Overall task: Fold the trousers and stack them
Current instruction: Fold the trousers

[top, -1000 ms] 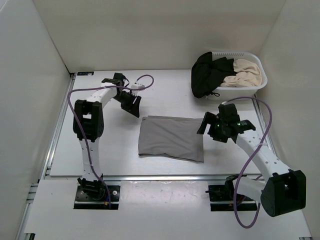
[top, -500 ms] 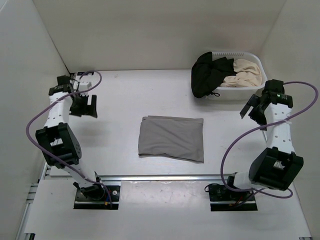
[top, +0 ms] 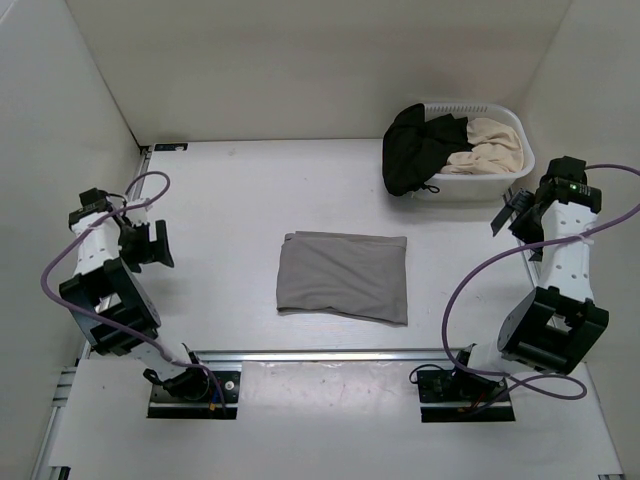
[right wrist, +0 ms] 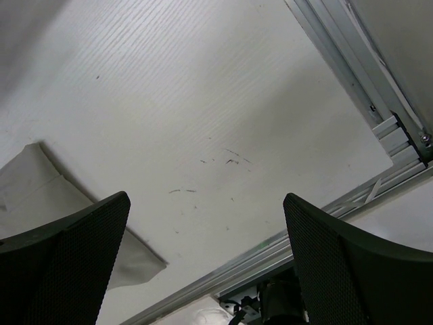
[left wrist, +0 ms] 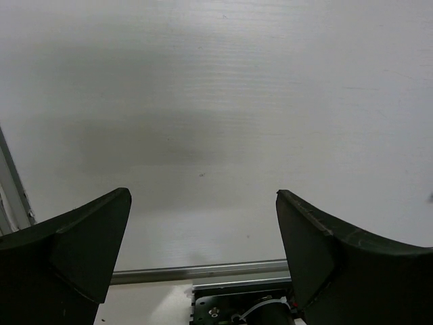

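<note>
The grey trousers (top: 343, 277) lie folded into a flat rectangle in the middle of the table. Neither gripper touches them. My left gripper (top: 152, 245) hangs open at the far left edge, well away from the cloth. In the left wrist view my left gripper (left wrist: 203, 227) has its jaws wide apart over bare table. My right gripper (top: 513, 213) stands open at the far right, in front of the basket. In the right wrist view my right gripper (right wrist: 206, 233) is empty, and a corner of the trousers (right wrist: 40, 189) shows at the lower left.
A white laundry basket (top: 480, 186) stands at the back right, holding a black garment (top: 410, 150) that spills over its rim and a beige garment (top: 492, 145). A metal rail (top: 330, 353) runs along the near table edge. White walls close in both sides.
Both arms have swung outward from the trousers to the table's sides. Both grippers have opened wider. The folded trousers have stayed in place.
</note>
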{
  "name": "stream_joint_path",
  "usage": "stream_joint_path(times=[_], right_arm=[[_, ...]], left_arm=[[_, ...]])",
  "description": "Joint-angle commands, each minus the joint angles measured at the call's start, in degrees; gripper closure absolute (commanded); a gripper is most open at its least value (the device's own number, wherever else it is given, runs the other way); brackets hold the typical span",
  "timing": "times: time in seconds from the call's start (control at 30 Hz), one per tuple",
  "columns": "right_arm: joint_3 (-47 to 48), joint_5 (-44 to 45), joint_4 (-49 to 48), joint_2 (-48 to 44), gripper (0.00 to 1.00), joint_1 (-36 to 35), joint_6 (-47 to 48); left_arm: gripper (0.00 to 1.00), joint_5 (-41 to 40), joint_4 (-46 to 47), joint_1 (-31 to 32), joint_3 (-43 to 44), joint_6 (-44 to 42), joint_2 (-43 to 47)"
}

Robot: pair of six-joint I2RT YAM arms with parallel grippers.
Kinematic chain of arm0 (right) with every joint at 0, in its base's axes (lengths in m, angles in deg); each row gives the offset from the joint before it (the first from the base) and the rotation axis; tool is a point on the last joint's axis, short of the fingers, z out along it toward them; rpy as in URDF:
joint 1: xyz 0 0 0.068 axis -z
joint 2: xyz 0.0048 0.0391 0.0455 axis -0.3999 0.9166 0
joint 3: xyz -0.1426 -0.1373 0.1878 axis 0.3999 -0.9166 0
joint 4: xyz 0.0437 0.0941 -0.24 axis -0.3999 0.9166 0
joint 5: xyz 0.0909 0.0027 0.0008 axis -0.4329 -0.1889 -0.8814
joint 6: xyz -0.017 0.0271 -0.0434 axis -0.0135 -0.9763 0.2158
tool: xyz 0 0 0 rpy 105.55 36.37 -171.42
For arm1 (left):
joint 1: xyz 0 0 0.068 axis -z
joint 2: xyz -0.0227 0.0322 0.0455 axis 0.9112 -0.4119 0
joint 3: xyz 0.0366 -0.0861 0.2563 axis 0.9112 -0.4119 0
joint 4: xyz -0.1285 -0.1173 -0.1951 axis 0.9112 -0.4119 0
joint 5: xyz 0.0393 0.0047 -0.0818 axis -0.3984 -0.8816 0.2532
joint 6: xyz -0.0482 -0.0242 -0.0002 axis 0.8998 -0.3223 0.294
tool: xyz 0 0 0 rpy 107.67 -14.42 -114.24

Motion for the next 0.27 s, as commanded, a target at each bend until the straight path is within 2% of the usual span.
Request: stream_joint_path(times=[0.0,0.23], right_arm=[[-0.1,-0.7,0.7,-1.5,0.01,-0.1,1.1],[-1.4,-0.1,-0.5,-4.1,0.01,-0.1,1.7]], left_arm=[[0.00,2.8,1.1,0.1,0.0,-0.7,3.0],[0.00,3.3,0.6,0.1,0.5,-0.7,3.0]])
